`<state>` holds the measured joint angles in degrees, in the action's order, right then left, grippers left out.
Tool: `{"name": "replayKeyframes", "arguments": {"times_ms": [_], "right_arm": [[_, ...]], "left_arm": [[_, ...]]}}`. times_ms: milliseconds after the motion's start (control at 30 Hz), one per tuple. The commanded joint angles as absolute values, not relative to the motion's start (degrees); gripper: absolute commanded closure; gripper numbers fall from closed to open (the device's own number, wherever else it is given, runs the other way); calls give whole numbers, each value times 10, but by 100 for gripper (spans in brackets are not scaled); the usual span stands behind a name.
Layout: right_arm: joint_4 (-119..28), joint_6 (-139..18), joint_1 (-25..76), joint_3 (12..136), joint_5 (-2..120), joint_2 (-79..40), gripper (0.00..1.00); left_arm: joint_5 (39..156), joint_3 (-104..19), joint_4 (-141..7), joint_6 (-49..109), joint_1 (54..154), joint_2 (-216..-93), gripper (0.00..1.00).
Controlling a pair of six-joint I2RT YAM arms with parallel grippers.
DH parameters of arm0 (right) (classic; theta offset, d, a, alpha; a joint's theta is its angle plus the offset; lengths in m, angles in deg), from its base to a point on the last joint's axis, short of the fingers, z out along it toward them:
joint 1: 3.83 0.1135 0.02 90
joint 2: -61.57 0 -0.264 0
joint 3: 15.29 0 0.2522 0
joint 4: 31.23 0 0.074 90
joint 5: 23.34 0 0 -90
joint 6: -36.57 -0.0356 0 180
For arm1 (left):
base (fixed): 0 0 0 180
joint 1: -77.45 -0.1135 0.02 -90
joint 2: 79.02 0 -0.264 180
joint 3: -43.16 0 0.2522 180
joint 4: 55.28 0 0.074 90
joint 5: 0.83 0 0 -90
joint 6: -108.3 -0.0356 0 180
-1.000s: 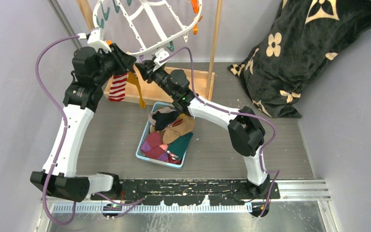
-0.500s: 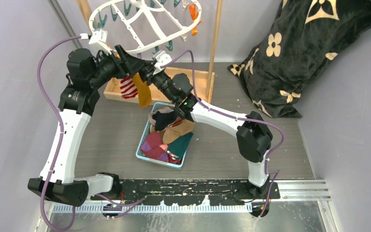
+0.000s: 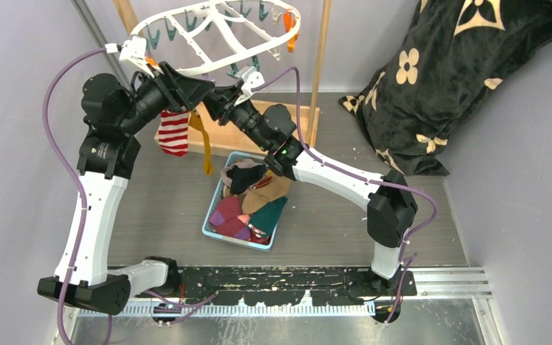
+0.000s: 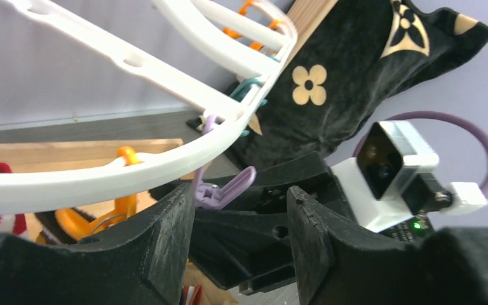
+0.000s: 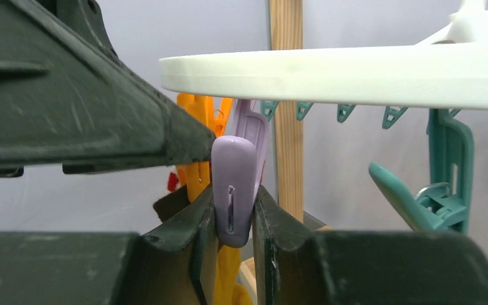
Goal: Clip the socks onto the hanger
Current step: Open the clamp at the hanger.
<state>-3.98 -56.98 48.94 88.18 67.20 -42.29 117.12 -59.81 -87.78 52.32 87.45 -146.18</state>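
Hanger hangs in the wooden stand, above the back of the tabletop. Right hand sits just under the hanger's near rim, fingers nearly closed, pinching a lilac clip that dangles from the rim. Left hand is also just below that rim, beside the clip, jaws apart and holding nothing. Red-white striped sock and mustard sock hang below the hanger's left side; their tops are hidden behind the left hand, so the clip holding them is unclear. The other socks lie piled in a blue bin, lower and nearer than the hanger.
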Motion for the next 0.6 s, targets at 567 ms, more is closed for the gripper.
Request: {"name": "replayKeyframes", "arguments": {"times_ms": [567], "right_arm": [[-133, -641, 503, 939, 552, -365, 99]], "left_arm": [[1167, -610, -828, 501, 874, -1468, 42]]}}
